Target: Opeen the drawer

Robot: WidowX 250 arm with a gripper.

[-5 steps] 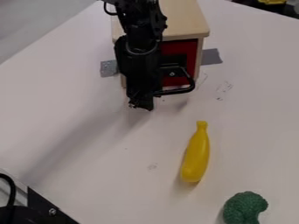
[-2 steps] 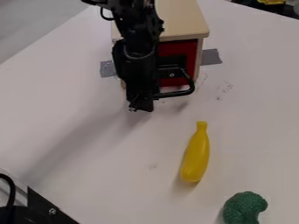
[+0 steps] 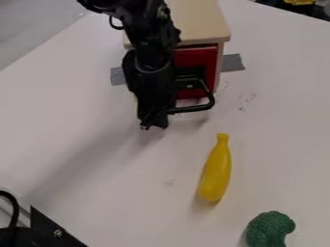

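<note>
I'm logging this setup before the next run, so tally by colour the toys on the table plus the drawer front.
Red: 1, the drawer front
Yellow: 1, the toy banana
Green: 1, the toy broccoli
Total: 3

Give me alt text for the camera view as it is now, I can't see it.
A black gripper hangs by the black handle of a red drawer in a wooden cabinet on a white table. Nearer the camera lie a yellow banana and green broccoli.
</note>
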